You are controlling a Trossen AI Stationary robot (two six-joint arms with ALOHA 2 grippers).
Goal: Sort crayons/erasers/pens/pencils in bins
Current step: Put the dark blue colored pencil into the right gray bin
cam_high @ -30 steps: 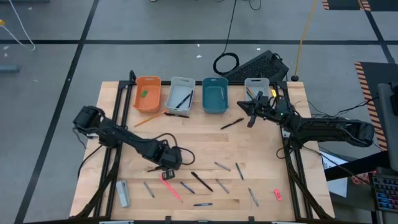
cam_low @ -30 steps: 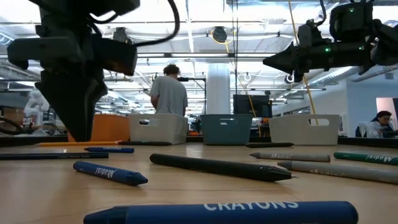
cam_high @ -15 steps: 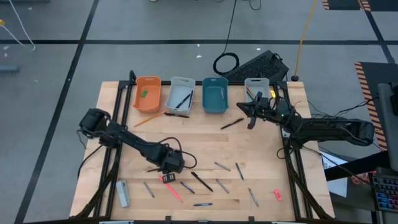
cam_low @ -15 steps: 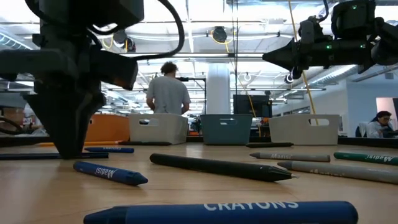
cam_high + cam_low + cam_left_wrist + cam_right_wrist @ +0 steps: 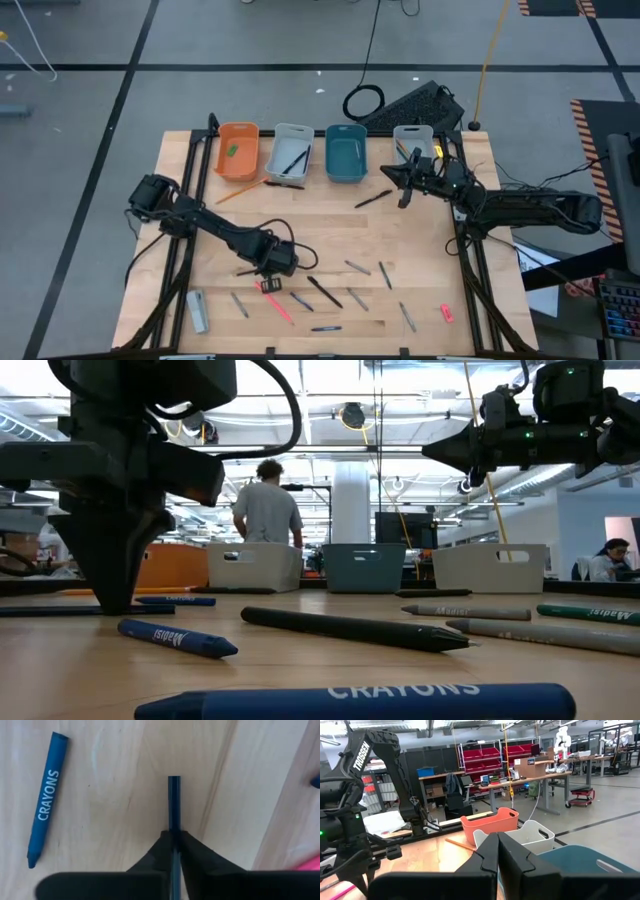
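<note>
The left hand [image 5: 174, 851] is clamped on a dark slim stick [image 5: 173, 802], probably a pen, lying flat at the tabletop's [image 5: 420, 250] seven o'clock; gripped so near one end, it could swivel or slip when lifted; the right hand [image 5: 402, 184], fingers together, hovers beside the bins [image 5: 345, 153] at one o'clock.

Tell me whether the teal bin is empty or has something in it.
Not empty: the high view shows a thin light stick in the teal bin, while the white bin beside it holds dark sticks.
</note>
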